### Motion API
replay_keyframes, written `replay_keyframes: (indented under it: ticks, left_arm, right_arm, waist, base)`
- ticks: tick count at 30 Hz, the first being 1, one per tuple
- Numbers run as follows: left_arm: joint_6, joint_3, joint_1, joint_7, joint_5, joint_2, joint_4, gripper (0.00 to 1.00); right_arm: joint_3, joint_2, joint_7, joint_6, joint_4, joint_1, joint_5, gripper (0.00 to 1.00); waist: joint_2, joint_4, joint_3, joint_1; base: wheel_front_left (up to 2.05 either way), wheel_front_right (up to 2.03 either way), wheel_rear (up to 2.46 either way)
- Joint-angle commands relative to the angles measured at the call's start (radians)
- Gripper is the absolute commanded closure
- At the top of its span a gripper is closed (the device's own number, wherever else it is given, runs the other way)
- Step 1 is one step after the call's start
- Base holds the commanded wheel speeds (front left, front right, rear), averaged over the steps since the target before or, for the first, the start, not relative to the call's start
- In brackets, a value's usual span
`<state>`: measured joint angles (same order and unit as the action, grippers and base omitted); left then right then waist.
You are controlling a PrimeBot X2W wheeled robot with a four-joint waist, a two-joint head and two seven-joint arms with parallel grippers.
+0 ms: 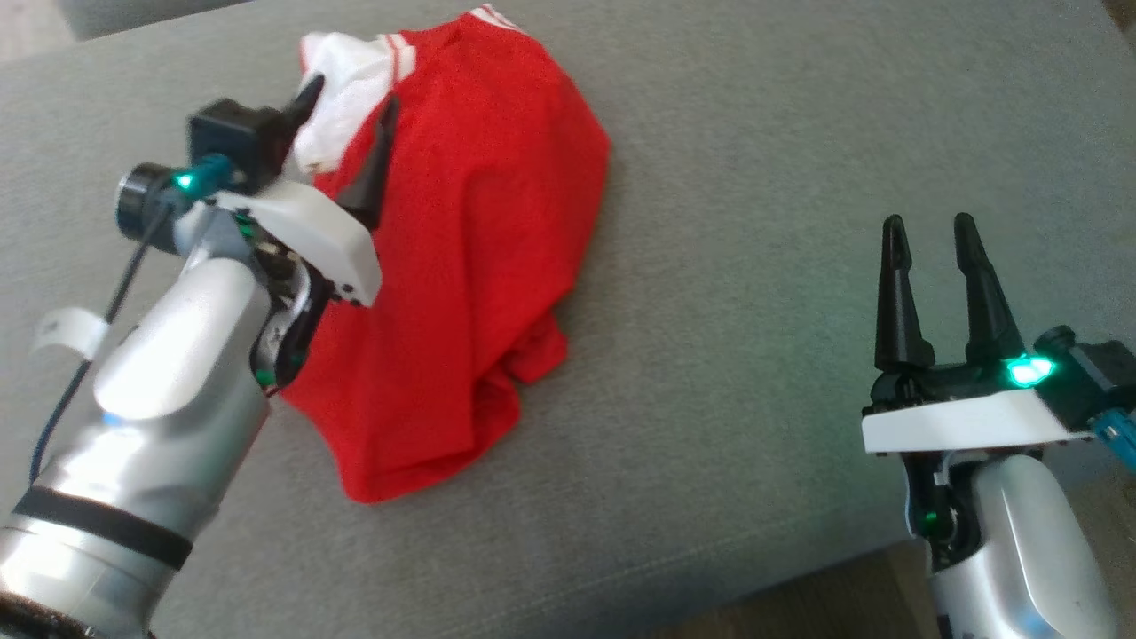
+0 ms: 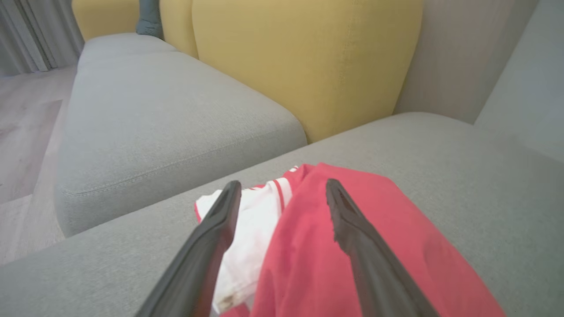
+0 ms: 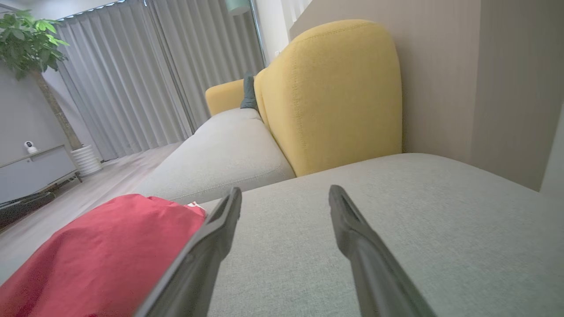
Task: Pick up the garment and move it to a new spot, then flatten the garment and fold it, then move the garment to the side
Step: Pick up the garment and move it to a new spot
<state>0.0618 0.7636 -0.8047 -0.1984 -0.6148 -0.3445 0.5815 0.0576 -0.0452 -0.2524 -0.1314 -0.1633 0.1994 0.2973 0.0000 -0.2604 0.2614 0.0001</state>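
Subject: the garment (image 1: pixel 479 231), a red piece with a white section and red-and-white striped trim at its far-left end. It lies in a loose, rumpled heap on the grey seat cushion (image 1: pixel 754 177), left of centre. It is not flat; folds are bunched along its near edge.

Left gripper (image 1: pixel 351 102): positioned over the far-left end of the garment. Jaws are spread wide, with one finger above the white section and the other above the red cloth. Nothing is clamped between them. The left wrist view confirms this, showing the left gripper (image 2: pixel 283 185) with the garment (image 2: pixel 308 246) beneath both fingers. Whether the tips touch the cloth cannot be determined.

Right gripper (image 1: pixel 929 226): at the near right, well apart from the garment. Jaws are parted and empty over bare cushion, with the fingers pointing away.

Surroundings, right wrist view: a yellow backrest (image 3: pixel 335 88) stands at the far side of the cushion (image 3: pixel 396 220), and a second grey seat (image 3: pixel 229 149) adjoins it on the left.
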Motion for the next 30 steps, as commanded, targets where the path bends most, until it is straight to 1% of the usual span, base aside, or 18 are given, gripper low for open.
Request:
replay_keyframes:
  ticks: [1,7,11,14,18,23,26,30]
  left_arm:
    - [-0.002,-0.05,-0.059,-0.015,-0.007,-0.029,-0.021,0.0]
    - [0.017,-0.123,-0.005,-0.056,-0.037,-0.047,-0.052,0.0]
    - [0.047,-0.177,0.088,-0.062,-0.049,-0.068,-0.124,0.0]
    - [0.075,-0.218,0.184,-0.063,-0.044,-0.069,-0.203,0.0]
    - [0.114,-0.263,0.342,-0.063,-0.018,-0.044,-0.316,0.0]
    - [0.134,-0.307,0.515,-0.063,0.055,0.008,-0.421,0.0]
    - [0.131,-0.344,0.598,-0.063,0.097,0.05,-0.463,0.0]
    - [0.109,-0.397,0.664,-0.063,0.145,0.099,-0.49,0.0]
  right_arm:
    - [0.02,-0.005,-0.009,0.001,0.032,0.02,-0.006,0.0]
    - [0.001,-0.005,-0.009,0.001,0.021,0.0,-0.035,0.0]
    - [-0.011,-0.005,-0.009,0.001,0.008,-0.016,-0.056,0.0]
    - [-0.017,-0.005,-0.009,0.001,0.0,-0.033,-0.07,0.0]
    - [-0.027,-0.005,-0.009,0.001,-0.013,-0.062,-0.083,0.0]
    - [-0.031,-0.005,-0.009,0.001,-0.021,-0.094,-0.091,0.0]
    - [-0.026,-0.005,-0.009,0.001,-0.024,-0.105,-0.092,0.0]
    - [-0.02,-0.005,-0.009,0.001,-0.027,-0.113,-0.093,0.0]
  waist:
    - [0.0,0.028,-0.018,-0.0001]
    - [0.0,0.131,-0.074,-0.0001]
    - [0.0,0.204,-0.115,-0.0001]
    - [0.0,0.254,-0.146,-0.0001]
    - [0.0,0.309,-0.185,-0.0001]
    - [0.0,0.349,-0.22,-0.0001]
    - [0.0,0.353,-0.232,-0.0001]
    - [0.0,0.353,-0.243,-0.0001]
  base:
    - [0.0,0.0,0.0]
    - [0.0,0.0,0.0]
    - [0.0,0.0,0.0]
    - [0.0,0.0,0.0]
    - [0.0,0.0,0.0]
    - [0.0,0.0,0.0]
    - [0.0,0.0,0.0]
    - [0.0,0.0,0.0]
